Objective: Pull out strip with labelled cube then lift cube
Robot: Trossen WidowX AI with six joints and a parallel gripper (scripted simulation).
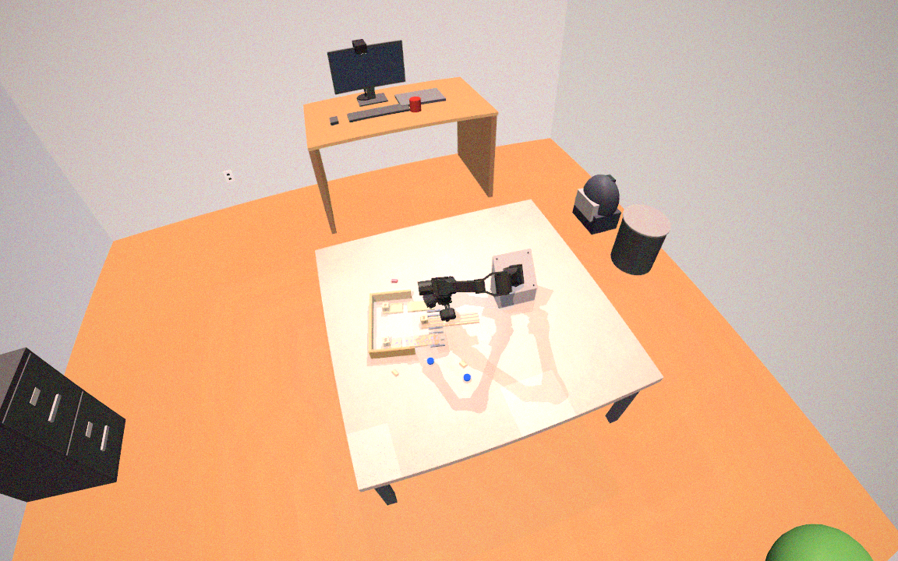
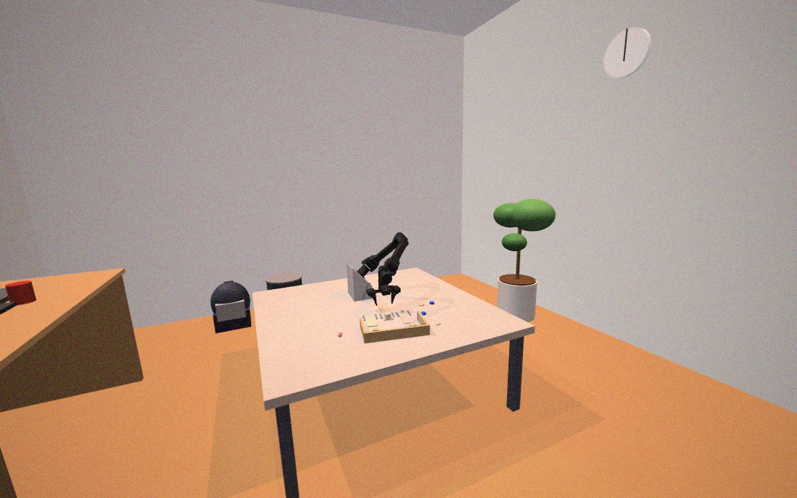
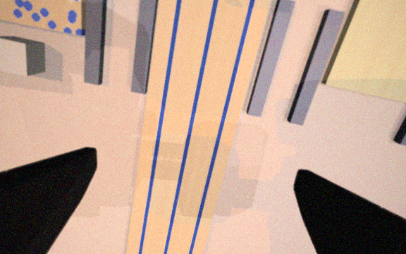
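The strip with three blue lines [image 1: 468, 319] [image 3: 178, 106] runs out of the tray between grey guides and looks unbroken where it shows. A small pale cube [image 1: 423, 319] [image 2: 387, 315] sits at its tray end; its label is too small to read. A plain yellow strip [image 1: 417, 307] [image 3: 383, 46] lies on one side, with a gap along it in the top view. A blue-dotted strip [image 1: 424, 340] [image 3: 62, 14] lies on the other side; whether it is whole I cannot tell. My gripper [image 2: 384, 302] [image 3: 197, 167] is open and empty above the lined strip, one finger on each side of it.
The tan-walled tray [image 1: 390, 354] [image 2: 396, 333] holds two more pale cubes. Grey guides [image 3: 141, 46] [image 3: 270, 63] flank the strips. A white block [image 3: 9, 56] lies near the dotted strip's end. Blue discs [image 1: 429, 360] [image 1: 467, 377] and a pink piece [image 1: 394, 280] lie outside the tray.
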